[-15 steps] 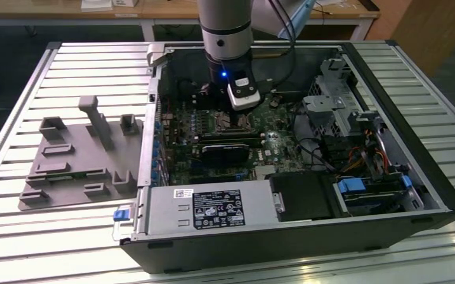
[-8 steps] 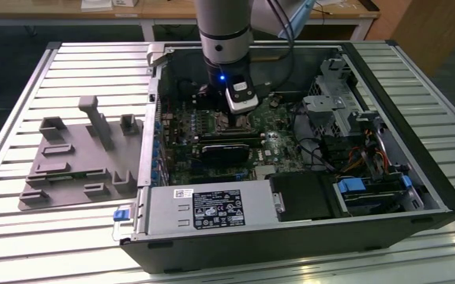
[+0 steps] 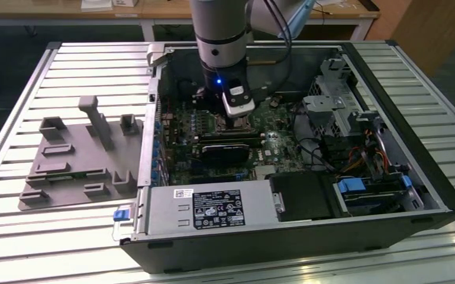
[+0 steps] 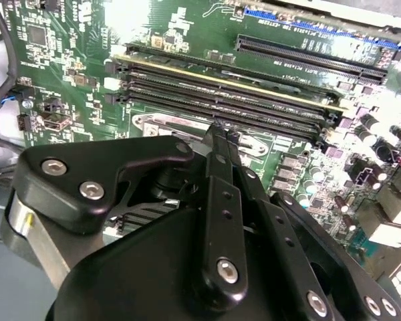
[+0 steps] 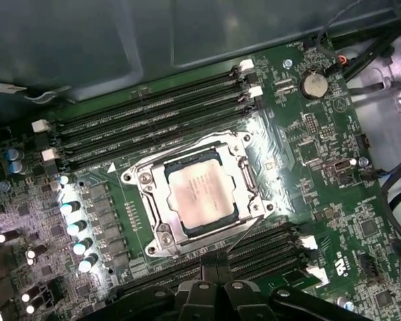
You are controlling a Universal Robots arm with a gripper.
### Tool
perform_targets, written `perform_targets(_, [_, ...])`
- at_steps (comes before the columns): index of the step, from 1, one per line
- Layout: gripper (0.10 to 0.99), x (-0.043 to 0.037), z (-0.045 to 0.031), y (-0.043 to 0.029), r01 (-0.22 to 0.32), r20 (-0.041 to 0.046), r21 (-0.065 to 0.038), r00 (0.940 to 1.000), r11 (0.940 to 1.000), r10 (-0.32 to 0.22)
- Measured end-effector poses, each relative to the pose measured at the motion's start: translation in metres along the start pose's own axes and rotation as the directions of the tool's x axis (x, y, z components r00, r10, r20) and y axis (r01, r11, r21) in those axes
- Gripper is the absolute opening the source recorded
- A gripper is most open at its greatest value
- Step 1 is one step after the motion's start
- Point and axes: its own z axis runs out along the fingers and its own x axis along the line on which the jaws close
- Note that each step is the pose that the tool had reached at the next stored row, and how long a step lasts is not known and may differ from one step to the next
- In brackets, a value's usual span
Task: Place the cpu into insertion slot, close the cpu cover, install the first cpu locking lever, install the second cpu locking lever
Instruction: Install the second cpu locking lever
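Note:
In the first wrist view the cpu [image 5: 200, 197] lies flat in the insertion slot [image 5: 162, 239], its silver top showing through the window of the cpu cover [image 5: 158, 189], which is down around it. A thin metal locking lever [image 5: 254, 231] runs along the socket edge nearest my gripper. My gripper [image 5: 210, 269] is shut with nothing between its fingers, its tip just outside that edge. In the second wrist view the black fingers [image 4: 222, 194] hide most of the socket; a strip of its silvery rim [image 4: 162, 124] shows. In the exterior view the gripper [image 3: 238, 116] hangs low over the motherboard.
Long black memory slots [image 5: 154, 124] flank the socket on both sides. The open computer case [image 3: 416, 177] walls in the board, with a power supply [image 3: 211, 213] at the front and drive cages and cables [image 3: 345, 118] on the exterior view's right. A grey fixture plate [image 3: 77, 165] lies outside.

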Motion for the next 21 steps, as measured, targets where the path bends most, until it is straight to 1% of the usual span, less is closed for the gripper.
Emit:
perform_targets(3, [0.102, 0.0006, 0.0008, -0.002, 0.001, -0.0077, -0.021, 1.0, 0.9998, -0.001])
perform_targets(8, [0.102, 0.0017, 0.0023, -0.0066, 0.004, -0.0166, -0.046, 0.9999, 0.999, -0.004])
perform_targets(10, [0.102, 0.0022, 0.0026, -0.0093, 0.003, -0.0204, -0.056, 0.9998, 0.9984, -0.004])
perform_targets(17, [0.102, 0.0017, 0.0047, -0.0201, -0.003, -0.0352, -0.097, 0.9994, 0.9953, 0.0])
perform_targets(19, [0.102, 0.0016, 0.006, -0.0229, -0.006, -0.0407, -0.112, 0.9992, 0.9937, 0.001])
perform_targets(21, [0.102, 0.002, 0.0067, -0.025, -0.008, -0.0472, -0.129, 0.9989, 0.9916, 0.002])
